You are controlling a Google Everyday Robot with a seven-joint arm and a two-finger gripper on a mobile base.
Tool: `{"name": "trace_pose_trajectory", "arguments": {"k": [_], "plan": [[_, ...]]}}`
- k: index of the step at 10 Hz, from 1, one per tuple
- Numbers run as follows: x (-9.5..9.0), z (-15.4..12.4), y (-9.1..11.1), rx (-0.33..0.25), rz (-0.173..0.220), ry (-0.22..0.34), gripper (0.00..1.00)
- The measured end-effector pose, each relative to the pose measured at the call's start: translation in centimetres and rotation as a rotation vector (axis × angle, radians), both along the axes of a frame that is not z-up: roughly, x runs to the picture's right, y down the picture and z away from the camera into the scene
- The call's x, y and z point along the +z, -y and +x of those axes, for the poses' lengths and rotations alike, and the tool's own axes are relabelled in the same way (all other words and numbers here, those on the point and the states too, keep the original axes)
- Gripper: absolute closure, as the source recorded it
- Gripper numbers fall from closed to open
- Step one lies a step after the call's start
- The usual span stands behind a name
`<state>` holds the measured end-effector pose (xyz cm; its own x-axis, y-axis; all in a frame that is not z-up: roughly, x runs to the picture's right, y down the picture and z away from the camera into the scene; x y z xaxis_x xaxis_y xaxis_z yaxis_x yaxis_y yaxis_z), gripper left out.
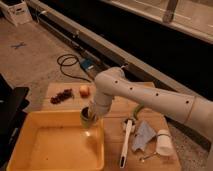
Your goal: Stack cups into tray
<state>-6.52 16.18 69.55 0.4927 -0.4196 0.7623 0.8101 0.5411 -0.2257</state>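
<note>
Yellow tray [30, 150] sits nearest the camera, at the front left of the wooden table [114, 145]. Its long axis runs left to right along the table's front edge. The visible floor of the tray holds no objects; only a bright glare spot shows near its back right part.

Gripper [89, 118] hangs over the tray's back right rim, pointing down. Its fingers are together. A light green cup [86, 117] is at the gripper, just above the tray's back rim, partly hidden by the wrist. It looks roughly upright, but its exact tilt cannot be read, nor whether it touches the rim.

Right of the tray, on the table: a white long-handled tool [124, 144] lying front to back, just beside the tray's right wall. Further right, a pale blue cloth [142, 135], crumpled. Beyond that, near the table's right edge, a white cup [164, 142] lying on its side, long axis roughly front to back. A small metal item [145, 157] lies in front of the cloth; identity unclear.

Behind the tray: a dark reddish cluster [61, 96] at back left, and a small round orange-and-pale item [84, 90] just right of it. A green curved item [136, 110] shows behind the cloth, partly covered by the arm.

Arm [150, 97], white, reaches in from the right, elbow above the table's back, then bends down to the tray's rim.

On the floor beyond the table: a black cable [67, 62] coiled, with a blue item [88, 64] beside it.
</note>
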Motion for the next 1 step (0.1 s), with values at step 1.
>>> {"name": "trace_pose_trajectory", "arguments": {"k": [1], "plan": [[-0.04, -1.21, -0.73, -0.023, 0.0, 0.011, 1.0]]}}
